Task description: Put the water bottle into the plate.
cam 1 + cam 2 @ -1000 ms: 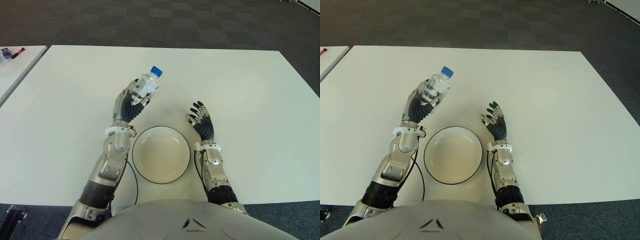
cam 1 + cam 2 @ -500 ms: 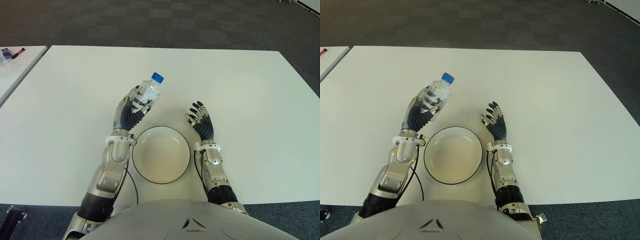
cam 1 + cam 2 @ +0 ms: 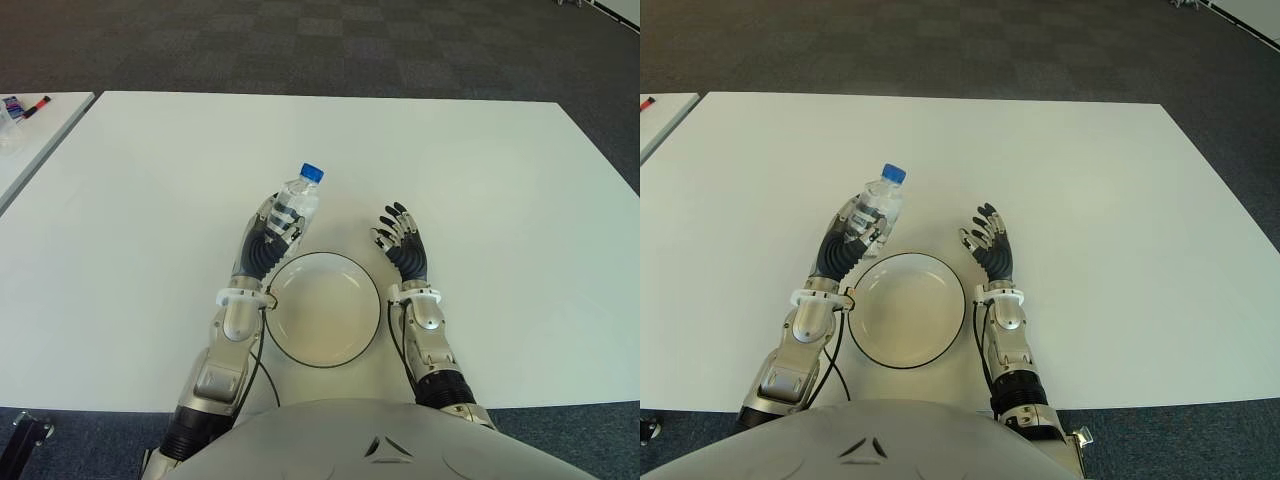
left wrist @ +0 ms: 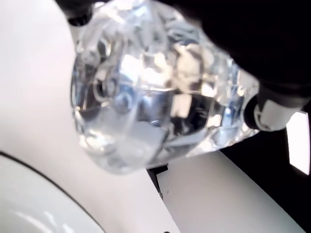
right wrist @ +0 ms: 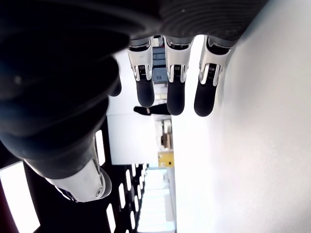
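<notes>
one water bottle [image 3: 296, 203], clear plastic with a blue cap [image 3: 312, 172], is held off the counter in the left hand [image 3: 268, 238], whose fingers are wrapped around its lower body; the bottle leans a little with its cap pointing away from the robot. in the left wrist view the bottle's base [image 4: 146, 102] fills most of the frame, transparent and glinting, with the dark fingers curled over it; how much water is inside cannot be told. the bottle shows just beyond the far left rim of the one plate [image 3: 322, 308], a round, shallow white dish with a thin dark edge that holds nothing, its pale inner surface bare. the bottle is not in the plate; it is above the counter beside it, and the left wrist is close against the plate's left edge. one right hand [image 3: 402, 243] shows on the right side of the plate, near its rim, palm facing inward with the fingers spread and relaxed and nothing in them; the right wrist view shows three dark fingertips [image 5: 175, 102] extended, with the white surface alongside. both forearms reach forward from the robot's grey torso [image 3: 370, 440] at the near edge. the white counter [image 3: 500, 180] carries the plate alone. at the far left a second white surface [image 3: 30, 135] shows a red marker [image 3: 36, 104] and a small item beside it, too small to identify. dark carpet [image 3: 320, 45] lies beyond the counter.
</notes>
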